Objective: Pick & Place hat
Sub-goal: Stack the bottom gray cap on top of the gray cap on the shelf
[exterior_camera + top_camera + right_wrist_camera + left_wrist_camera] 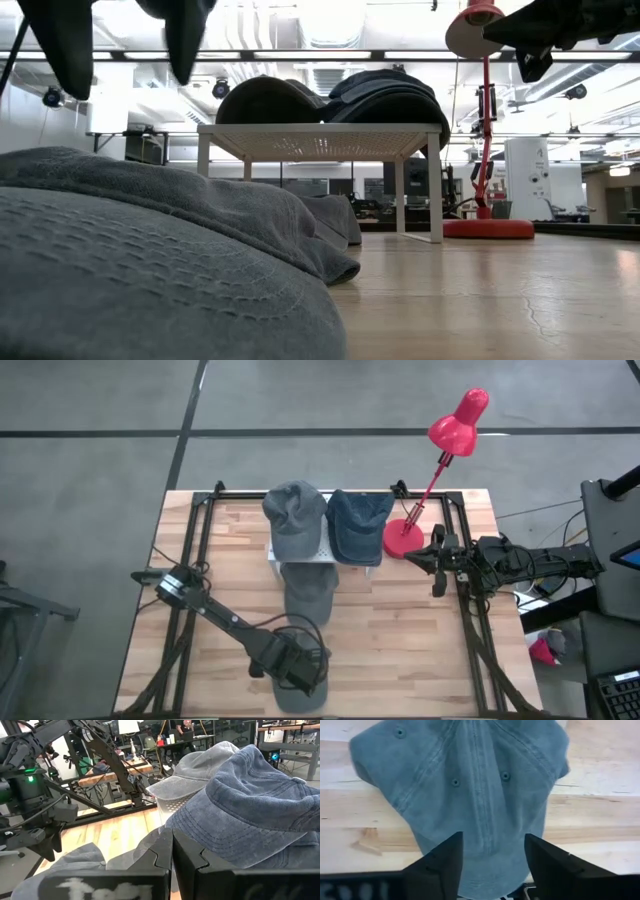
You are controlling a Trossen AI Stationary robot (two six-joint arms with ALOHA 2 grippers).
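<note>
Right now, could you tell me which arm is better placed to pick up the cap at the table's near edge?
Left. The left gripper hangs open directly over that cap, while the right gripper waits shut, off by the lamp.

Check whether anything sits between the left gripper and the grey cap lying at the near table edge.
Nothing visible does. The left gripper hangs open directly over the faded grey cotton cap on the wooden table, with only air between its fingers and the crown. The right gripper waits near the red desk lamp.
</note>
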